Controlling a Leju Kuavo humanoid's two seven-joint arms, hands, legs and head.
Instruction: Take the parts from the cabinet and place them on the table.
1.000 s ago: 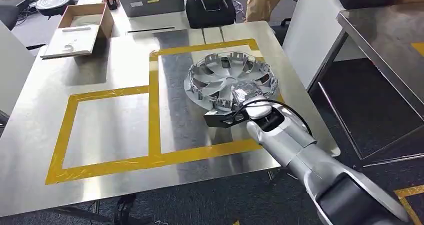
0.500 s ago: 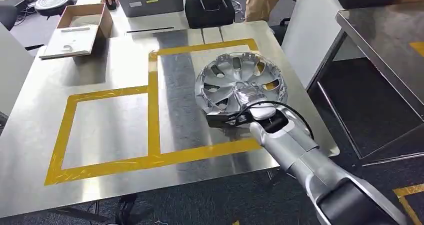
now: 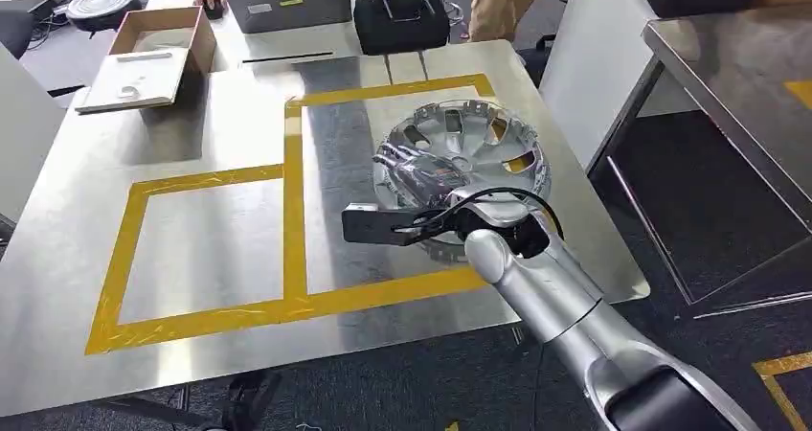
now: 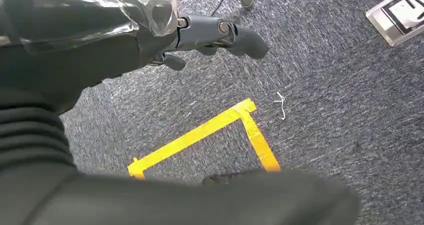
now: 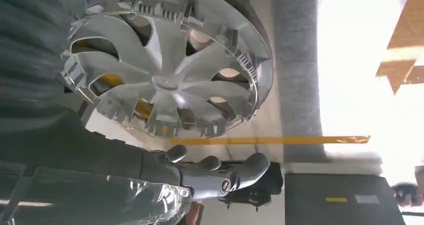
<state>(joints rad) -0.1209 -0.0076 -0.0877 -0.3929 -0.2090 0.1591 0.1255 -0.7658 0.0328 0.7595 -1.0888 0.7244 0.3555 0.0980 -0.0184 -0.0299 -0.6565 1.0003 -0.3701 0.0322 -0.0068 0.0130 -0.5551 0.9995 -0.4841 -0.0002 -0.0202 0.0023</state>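
The hubcap [image 3: 466, 158] lies on the metal table [image 3: 191, 124], inside the right yellow tape square [image 3: 297, 177], close to the table's right edge. The right hand [image 3: 436, 177] is above the near rim of the hubcap — in the right wrist view its fingers [image 5: 220, 172] are stretched out and apart, holding nothing. The left hand [image 4: 200, 35] hangs over the grey carpet [image 4: 340, 85], fingers extended — empty.

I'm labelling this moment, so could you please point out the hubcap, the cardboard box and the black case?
hubcap [image 3: 466, 142]: head view, a spoke.
cardboard box [image 3: 203, 40]: head view, side wall.
black case [image 3: 400, 17]: head view, front face.
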